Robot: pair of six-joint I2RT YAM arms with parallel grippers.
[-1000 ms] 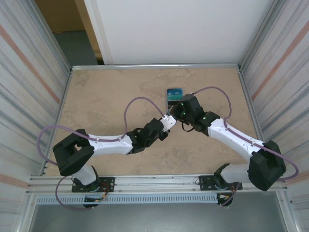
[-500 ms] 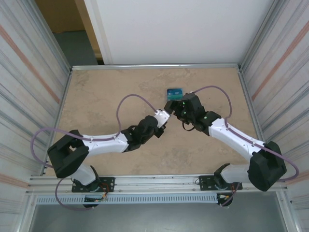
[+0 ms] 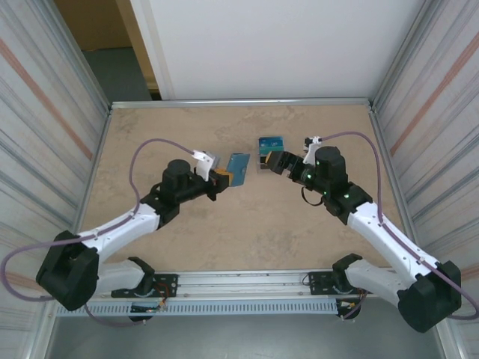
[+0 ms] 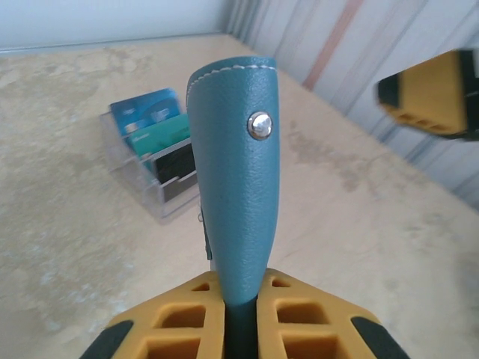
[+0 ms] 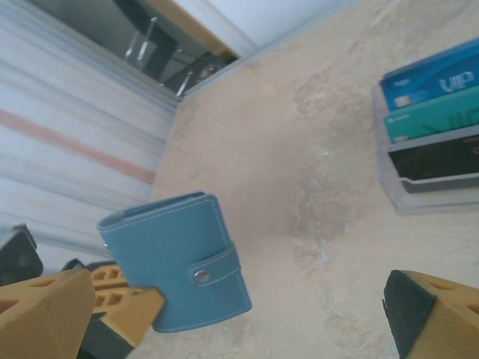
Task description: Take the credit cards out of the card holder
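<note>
The card holder is a teal-blue wallet, folded shut with its snap strap fastened. My left gripper is shut on its lower end and holds it above the table. In the left wrist view the card holder stands upright between the yellow fingers. My right gripper is open, empty, and apart from the wallet to its right. The right wrist view shows the card holder ahead of the wide-open right gripper. Blue and teal credit cards stand in a clear stand. Anything inside the wallet is hidden.
The clear stand sits on the beige table toward the back, just behind my right gripper. Pale striped walls close in the left and right sides. A white panel stands behind the table's far edge.
The right gripper has opened, released the wallet and drawn back to the right. The left arm has swung left and back, carrying the wallet away from the stand.
</note>
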